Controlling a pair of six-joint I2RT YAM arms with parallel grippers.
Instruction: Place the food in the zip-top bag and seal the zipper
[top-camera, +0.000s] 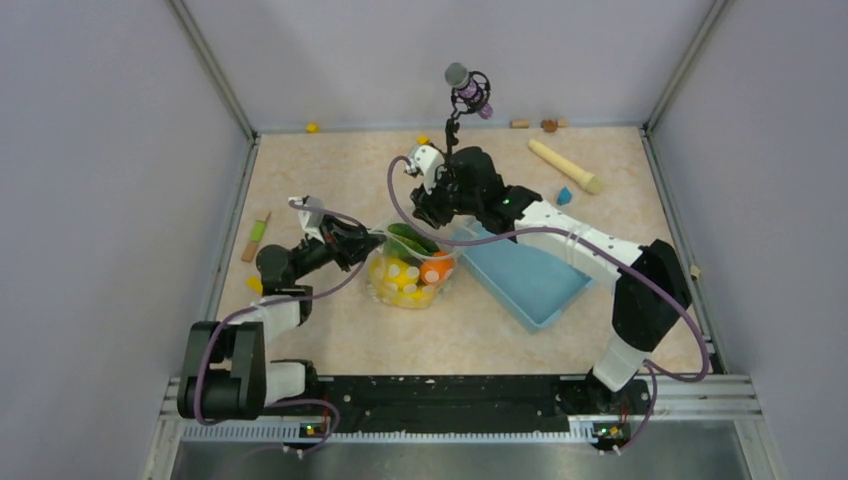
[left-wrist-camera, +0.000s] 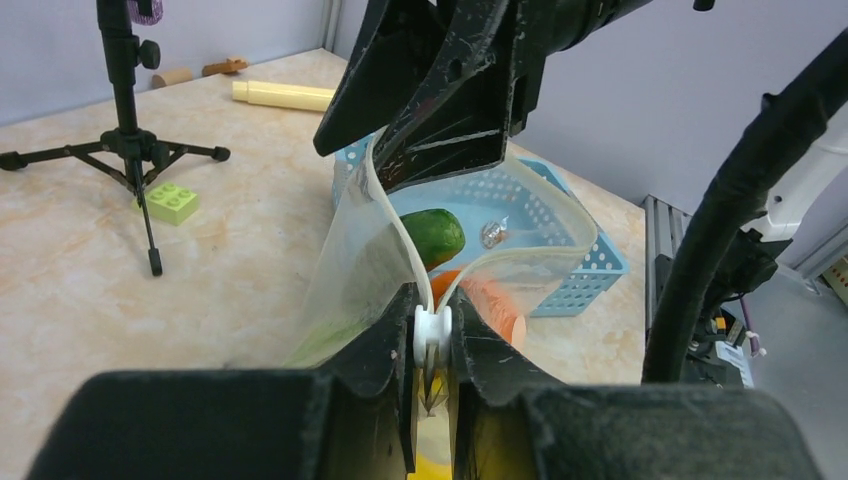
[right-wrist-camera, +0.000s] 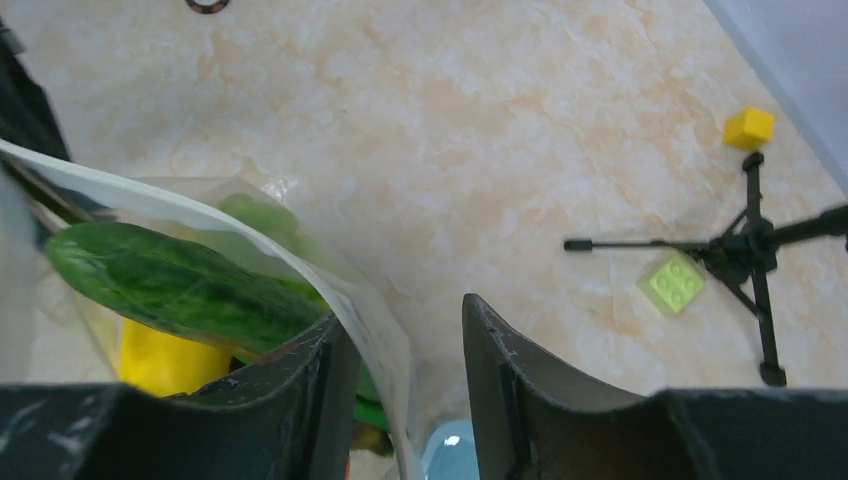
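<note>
Bottom centre of the left wrist view, left gripper (left-wrist-camera: 432, 345) is pinched on the zipper (left-wrist-camera: 412, 250) end. The bag (left-wrist-camera: 350, 280) is mid-frame and looks floppy, slick and light, so I'd grab only that stiffer strip. Farther off, right gripper (right-wrist-camera: 400, 335) is parted, with the rim loose between.

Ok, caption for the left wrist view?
Left end effector pinches whitish zipper strip of the clear plastic bag; green toy cucumber inside, light blue plastic basket behind.

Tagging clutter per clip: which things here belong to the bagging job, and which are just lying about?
Job: zip-top bag, zipper, cucumber, orange, yellow fruit.
Lying about: blue basket, wooden cylinder, green block, yellow block, microphone tripod.
</note>
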